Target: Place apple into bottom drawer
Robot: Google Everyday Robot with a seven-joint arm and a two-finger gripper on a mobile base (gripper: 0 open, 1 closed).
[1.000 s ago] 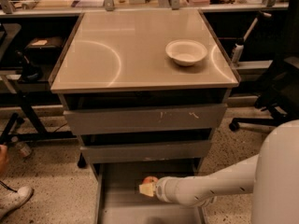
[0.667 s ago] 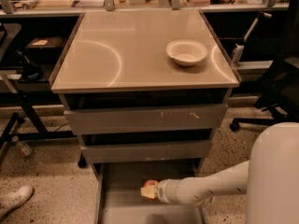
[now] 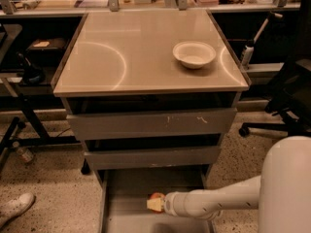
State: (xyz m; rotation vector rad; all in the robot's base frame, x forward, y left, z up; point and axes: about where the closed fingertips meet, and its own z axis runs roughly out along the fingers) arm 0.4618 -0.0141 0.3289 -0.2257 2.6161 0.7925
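A grey metal cabinet with a smooth beige tabletop [image 3: 131, 52] stands on a speckled floor [image 3: 53, 193]. A shallow white bowl [image 3: 194, 54] sits on the tabletop towards its right edge. Beneath the top, a grey top drawer [image 3: 150, 124] with a scratched front and a grey middle drawer [image 3: 153, 158] both stand slightly pulled out. The deep grey bottom drawer [image 3: 126, 212] is pulled far out, its flat floor exposed. A white tubular robot arm [image 3: 214, 203] reaches in from the right, low over that drawer. The gripper [image 3: 156, 206] at its tip is inside the drawer, at the small round red-orange apple [image 3: 156, 197]. A white shoe [image 3: 17, 205] shows at lower left and a black office chair [image 3: 291, 96] at right.
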